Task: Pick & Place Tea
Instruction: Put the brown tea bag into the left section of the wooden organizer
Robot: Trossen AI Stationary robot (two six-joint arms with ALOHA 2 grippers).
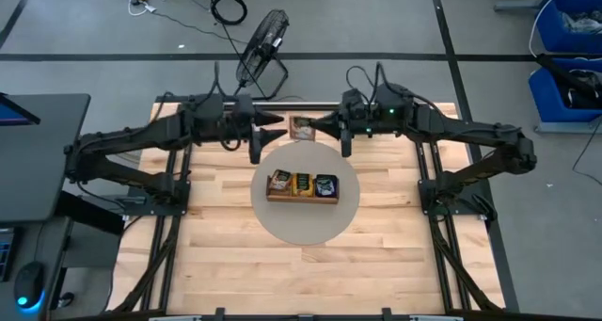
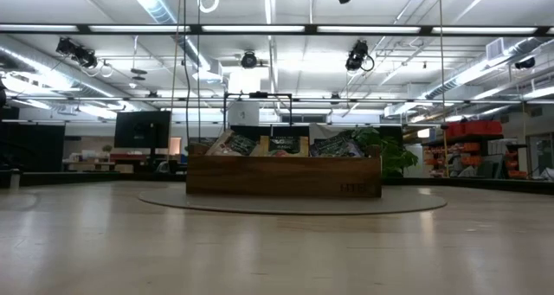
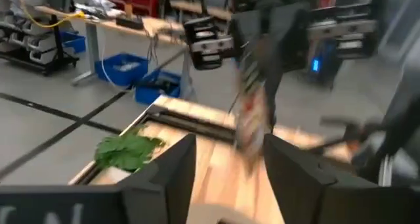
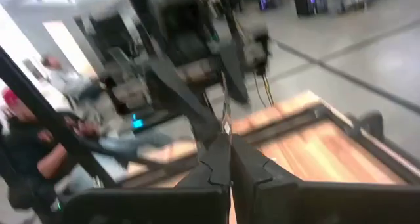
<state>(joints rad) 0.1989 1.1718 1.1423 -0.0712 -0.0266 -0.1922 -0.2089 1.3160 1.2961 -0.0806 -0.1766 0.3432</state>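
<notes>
Both arms meet high over the table's far middle. A small tea packet (image 1: pixel 302 127) hangs between their tips, and my right gripper (image 1: pixel 319 126) is shut on it. Both wrist views show the packet edge-on (image 3: pixel 249 119) (image 4: pixel 225 115). My left gripper (image 1: pixel 280 129) faces it from the table's left, and its open fingers (image 3: pixel 187 165) stop just short of the packet's near edge. The wooden tray (image 1: pixel 301 198), with other tea packets (image 1: pixel 303 184) in its compartments, rests on a round grey mat (image 1: pixel 282 222) at the table's middle. My right gripper pinches the packet's edge (image 4: pixel 226 133) between its two fingers. The fingers come level from the table's right side. The packet sticks out ahead of the fingertips toward my left gripper, lifted well clear of the table.
In the low view the tray (image 2: pixel 283 176) stands alone on the mat, with no gripper near it. A floor fan (image 1: pixel 261 40) stands beyond the far edge. Something green and leafy (image 3: pixel 128 150) lies at a table corner. People (image 4: pixel 29 145) are in the room behind.
</notes>
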